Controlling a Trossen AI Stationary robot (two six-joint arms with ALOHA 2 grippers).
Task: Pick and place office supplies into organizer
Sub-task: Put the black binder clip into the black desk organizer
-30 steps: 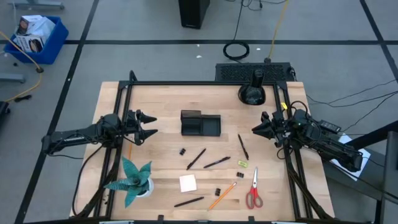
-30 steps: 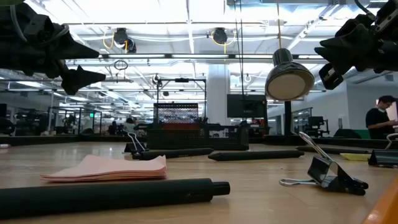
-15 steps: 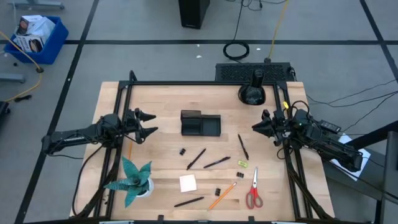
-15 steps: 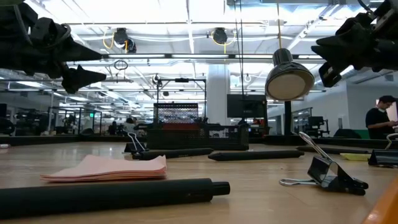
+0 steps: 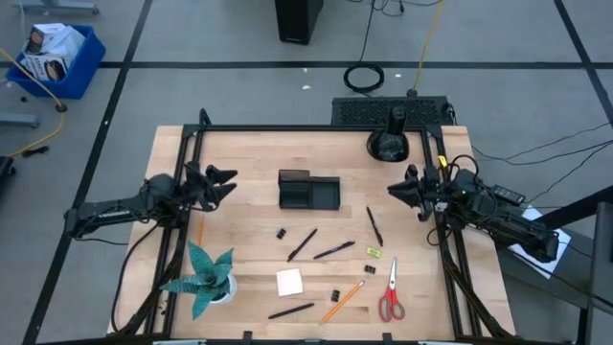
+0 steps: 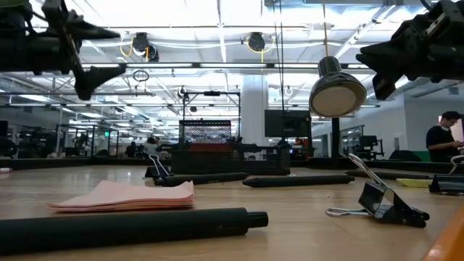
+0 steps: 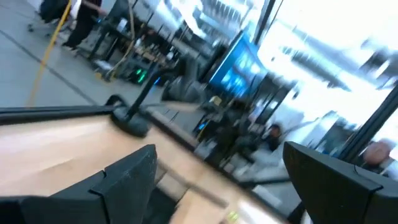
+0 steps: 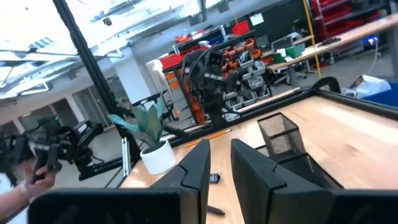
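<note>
The black organizer (image 5: 308,190) stands mid-table; its mesh section (image 8: 280,134) shows in the right wrist view. Near it lie black pens (image 5: 303,244), orange pencils (image 5: 340,302), red-handled scissors (image 5: 390,292), a pink sticky pad (image 5: 289,282), binder clips (image 5: 282,233) and a small yellow piece (image 5: 373,253), all flat on the wood. My left gripper (image 5: 228,182) hovers open, left of the organizer, above the table (image 6: 109,51). My right gripper (image 5: 391,191) hovers to the organizer's right, its fingers a narrow gap apart (image 8: 221,155). Both hold nothing.
A teal spiky plant (image 5: 204,278) in a white pot stands near the table's left near corner. A round black lamp base (image 5: 388,144) sits at the far right, its head (image 6: 337,90) over the table. A person stands in the room beyond, at the right (image 6: 442,138).
My left gripper has risen, shifted a little toward the far edge and rolled about its own axis, staying open. My right gripper has drifted slightly up and toward the far edge. The supplies and organizer have not moved.
</note>
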